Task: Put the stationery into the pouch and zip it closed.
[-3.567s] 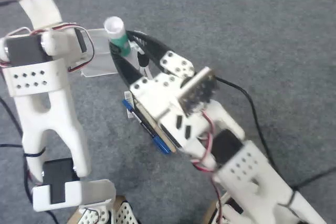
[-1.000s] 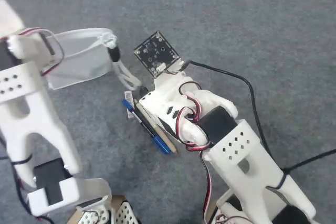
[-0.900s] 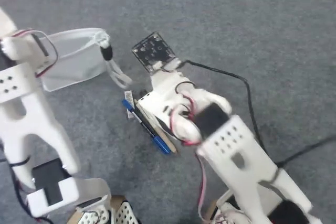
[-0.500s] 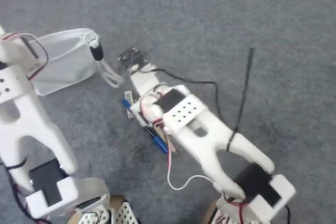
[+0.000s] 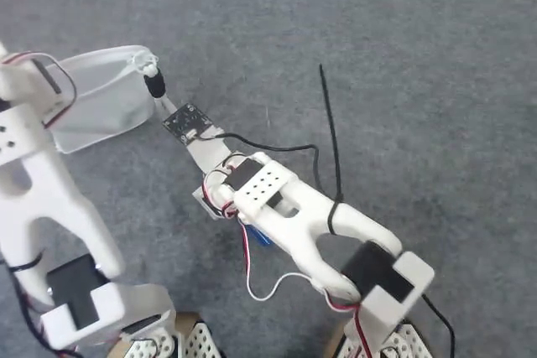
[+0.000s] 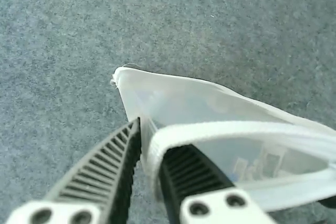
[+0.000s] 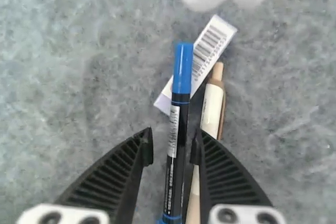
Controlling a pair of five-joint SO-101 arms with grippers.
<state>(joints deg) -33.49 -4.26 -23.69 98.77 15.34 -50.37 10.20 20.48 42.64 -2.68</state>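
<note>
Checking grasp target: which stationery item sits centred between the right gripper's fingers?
The blue pen, centred in the gap of the open right gripper. The beige pencil lies alongside it, off-centre, passing under one finger.

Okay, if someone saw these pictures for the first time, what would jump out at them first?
Probably the blue pen lying on the grey carpet between the open jaws of the right gripper, with a beige pencil right beside it. Next, the clear pouch at the left of the high view, its rim pinched in the left gripper.
</note>
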